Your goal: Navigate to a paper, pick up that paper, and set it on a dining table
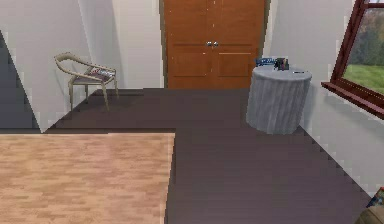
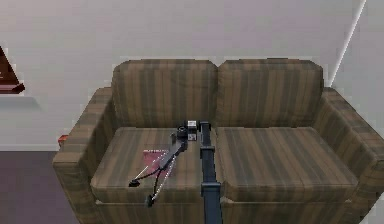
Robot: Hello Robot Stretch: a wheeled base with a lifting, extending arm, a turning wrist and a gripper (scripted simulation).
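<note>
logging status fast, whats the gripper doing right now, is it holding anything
Gripper: cannot be told; it shows against the sofa seat, so whether it holds anything cannot be told either.

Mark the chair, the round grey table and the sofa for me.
chair (image 1: 93, 72), forward view, on its seat.
round grey table (image 1: 277, 105), forward view, on its side wall.
sofa (image 2: 270, 95), arm side view, on the right-hand back cushion.
</note>
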